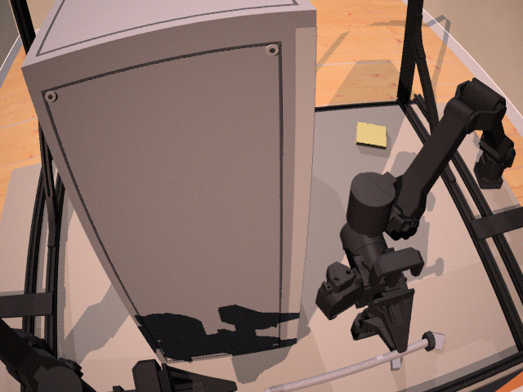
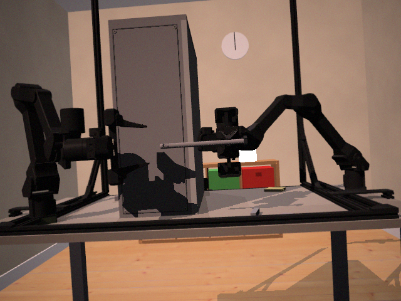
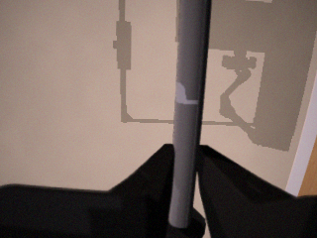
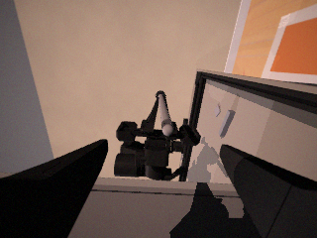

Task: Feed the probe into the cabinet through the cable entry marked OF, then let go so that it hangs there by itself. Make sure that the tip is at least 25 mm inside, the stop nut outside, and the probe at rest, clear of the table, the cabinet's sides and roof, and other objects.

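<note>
Left gripper (image 1: pixel 397 349) (image 2: pixel 228 142) (image 3: pixel 186 149) (image 4: pixel 159 99): clamped on the probe, close to its dark collar (image 1: pixel 429 340) (image 2: pixel 245 141) (image 3: pixel 198 225) (image 4: pixel 160 93); its fingertips are hard to pick out in the exterior view.
Right gripper (image 1: pixel 234 385) (image 2: pixel 148 145) (image 4: pixel 164 144): fingers wide apart with nothing between them, pointing toward 3 o'clock in the exterior view; the top view's lower edge cuts off part of it.
Probe (image 1: pixel 337 373) (image 2: pixel 200 143) (image 3: pixel 188 74) (image 4: pixel 164 115): in the air, outside the cabinet, nearly level in the exterior view. There its free end points to 9 o'clock, apart from the right fingers; in the top view that end lies toward 8 o'clock from the collar, right at the picture's bottom edge.
Cabinet (image 1: pixel 181 168) (image 2: pixel 148 81) (image 4: pixel 134 213): upright on the table (image 1: pixel 464 287) (image 2: pixel 226 202); arm shadows darken the lower part of its screwed panel.
OF entry: cannot be made out; the cabinet's other sides are hidden or steeply angled.
Yellow block (image 1: pixel 371 135) (image 2: pixel 275 188): on the table, at 2 o'clock from the panel's middle in the top view.
Small grey piece (image 1: pixel 395 363) (image 2: pixel 255 211) (image 4: pixel 227 123): on the table, partly covered by the probe and left fingers from above.
Wall clock (image 2: pixel 235 45): hands near 12 and 6; finer marks too blurred to read.
</note>
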Motion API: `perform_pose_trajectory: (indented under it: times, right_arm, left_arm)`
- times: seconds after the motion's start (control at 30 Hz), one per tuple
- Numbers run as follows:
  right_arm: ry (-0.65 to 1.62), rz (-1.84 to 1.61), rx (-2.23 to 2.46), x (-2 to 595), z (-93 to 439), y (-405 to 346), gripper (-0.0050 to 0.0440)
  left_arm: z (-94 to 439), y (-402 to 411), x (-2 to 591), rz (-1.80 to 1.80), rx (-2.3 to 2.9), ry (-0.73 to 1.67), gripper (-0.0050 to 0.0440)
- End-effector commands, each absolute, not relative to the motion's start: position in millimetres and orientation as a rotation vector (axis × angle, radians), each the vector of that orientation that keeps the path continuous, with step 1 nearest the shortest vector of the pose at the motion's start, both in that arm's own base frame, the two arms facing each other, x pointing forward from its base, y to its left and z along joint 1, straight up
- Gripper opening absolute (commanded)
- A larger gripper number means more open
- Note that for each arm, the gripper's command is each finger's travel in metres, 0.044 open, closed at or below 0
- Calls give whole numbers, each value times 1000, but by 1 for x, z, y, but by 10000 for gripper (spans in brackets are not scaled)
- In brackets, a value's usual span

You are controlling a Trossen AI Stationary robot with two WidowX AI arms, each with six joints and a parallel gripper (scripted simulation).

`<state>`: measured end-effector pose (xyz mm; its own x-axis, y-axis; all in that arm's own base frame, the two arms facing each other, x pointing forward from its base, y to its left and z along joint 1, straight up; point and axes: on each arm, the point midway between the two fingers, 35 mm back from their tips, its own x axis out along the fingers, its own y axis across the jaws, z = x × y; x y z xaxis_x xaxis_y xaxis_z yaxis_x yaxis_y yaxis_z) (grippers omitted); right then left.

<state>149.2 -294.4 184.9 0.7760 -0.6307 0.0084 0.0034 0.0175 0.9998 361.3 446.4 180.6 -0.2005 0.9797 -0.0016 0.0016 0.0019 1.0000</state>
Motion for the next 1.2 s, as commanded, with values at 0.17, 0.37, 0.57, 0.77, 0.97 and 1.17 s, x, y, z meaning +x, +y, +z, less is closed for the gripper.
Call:
perform_pose_trajectory:
  times: [0.17,0.37,0.57,0.77,0.97,1.17]
  right_arm:
    - [-533,-533,1504,148,180,-293,440]
    - [-533,-533,1504,149,180,-294,440]
    - [-533,-533,1504,155,180,-299,440]
    - [-533,-533,1504,159,180,-302,440]
    - [-533,-533,1504,165,180,-307,440]
    - [-533,-533,1504,172,180,-312,440]
  left_arm:
    - [181,446,361,1358,1105,1358,0]
    - [181,446,361,1358,1105,1358,0]
    - [181,446,361,1358,1105,1358,0]
    - [181,446,361,1358,1105,1358,0]
    - [181,446,361,1358,1105,1358,0]
    - [181,446,361,1358,1105,1358,0]
